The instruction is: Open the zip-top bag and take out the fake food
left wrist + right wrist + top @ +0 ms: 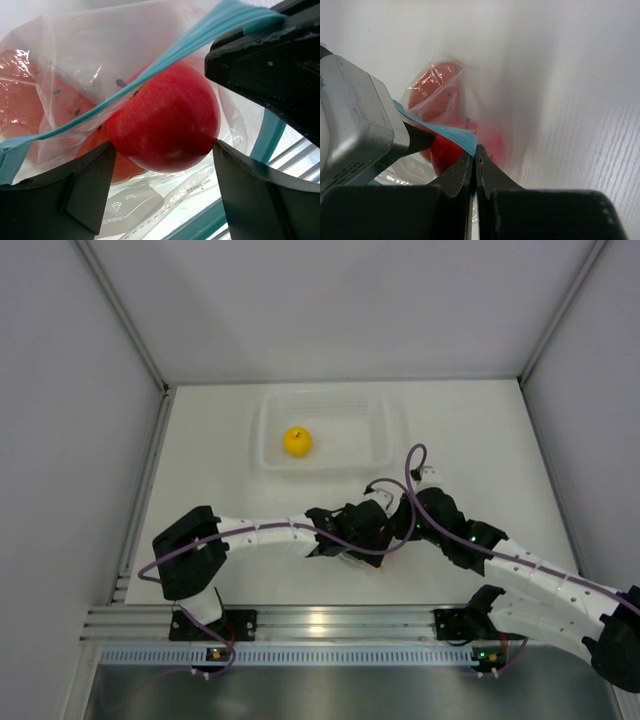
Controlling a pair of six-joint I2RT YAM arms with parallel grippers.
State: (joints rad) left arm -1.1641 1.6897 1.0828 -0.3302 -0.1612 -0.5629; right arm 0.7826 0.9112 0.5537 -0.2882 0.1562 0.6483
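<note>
The zip-top bag [85, 55] is clear, and its light blue zip strip [150, 70] is pulled open. My left gripper [164, 148] reaches into the mouth, and its two fingers press on either side of the red round fruit [165, 117]. A red-orange piece with dark specks [30, 107] lies deeper in the bag. My right gripper [476, 148] is shut on the zip strip [447, 131], holding the bag edge up beside the red fruit [447, 150]. In the top view both grippers, left [345, 538] and right [388, 515], meet at the table's middle. The yellow round fruit [296, 441] lies in the tray.
A rigid clear rectangular tray [268, 455] stands behind the grippers at the table's far middle. White walls close the table on three sides. An aluminium rail [320, 625] runs along the near edge.
</note>
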